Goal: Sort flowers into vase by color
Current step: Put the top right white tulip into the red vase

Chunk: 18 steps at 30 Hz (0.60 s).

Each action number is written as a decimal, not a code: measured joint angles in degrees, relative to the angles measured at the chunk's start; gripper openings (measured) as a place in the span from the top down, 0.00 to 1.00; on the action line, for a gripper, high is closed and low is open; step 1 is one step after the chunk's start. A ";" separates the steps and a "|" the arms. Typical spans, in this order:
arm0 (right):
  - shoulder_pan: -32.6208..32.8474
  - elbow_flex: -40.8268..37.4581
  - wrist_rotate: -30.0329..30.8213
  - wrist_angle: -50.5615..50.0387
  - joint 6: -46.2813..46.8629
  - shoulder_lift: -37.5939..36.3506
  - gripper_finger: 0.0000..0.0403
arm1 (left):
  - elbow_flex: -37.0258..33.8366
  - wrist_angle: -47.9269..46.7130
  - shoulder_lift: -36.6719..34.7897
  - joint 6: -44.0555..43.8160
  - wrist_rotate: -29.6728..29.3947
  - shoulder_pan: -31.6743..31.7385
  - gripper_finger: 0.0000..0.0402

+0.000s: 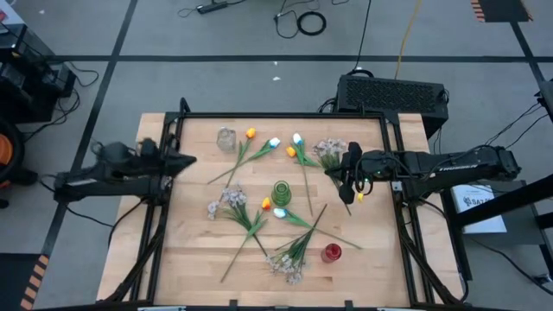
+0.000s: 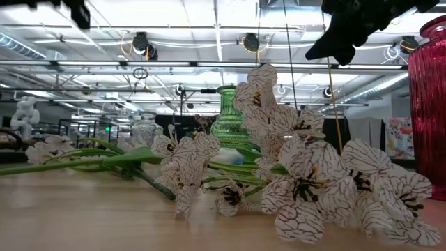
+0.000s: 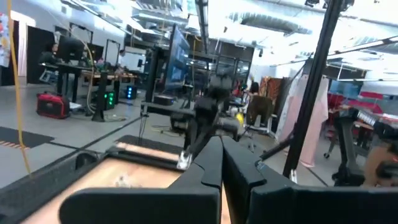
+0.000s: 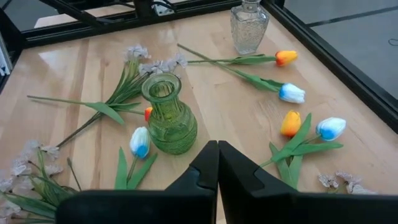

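Observation:
Artificial flowers lie flat and scattered on the wooden table [image 1: 190, 259]: orange tulips [image 1: 251, 133] [image 4: 286, 57], white tulips [image 1: 275, 142] [image 4: 292, 93] and pale blossom sprays [image 1: 226, 200] [image 2: 306, 181]. A green vase [image 1: 282, 192] [image 4: 169, 121] stands upright mid-table, a clear vase [image 1: 226, 138] [image 4: 249, 25] at the far left, and a red vase [image 1: 332, 252] [image 2: 428, 104] near the front. My left gripper [image 1: 192, 159] [image 3: 221, 149] is shut and holds nothing, raised over the table's left edge. My right gripper [image 1: 333, 173] [image 4: 217, 146] is shut and holds nothing, above the flowers right of the green vase.
A black metal frame [image 1: 285, 115] runs around the table's edges. A black box [image 1: 393, 93] sits behind the far right corner. Bare wood shows at the near left and near right of the table. Cables lie on the floor beyond.

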 joint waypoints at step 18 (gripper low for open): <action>0.00 -0.02 0.02 -1.26 2.77 5.62 1.00 | 18.52 -13.91 36.93 -1.28 -4.53 -10.56 0.99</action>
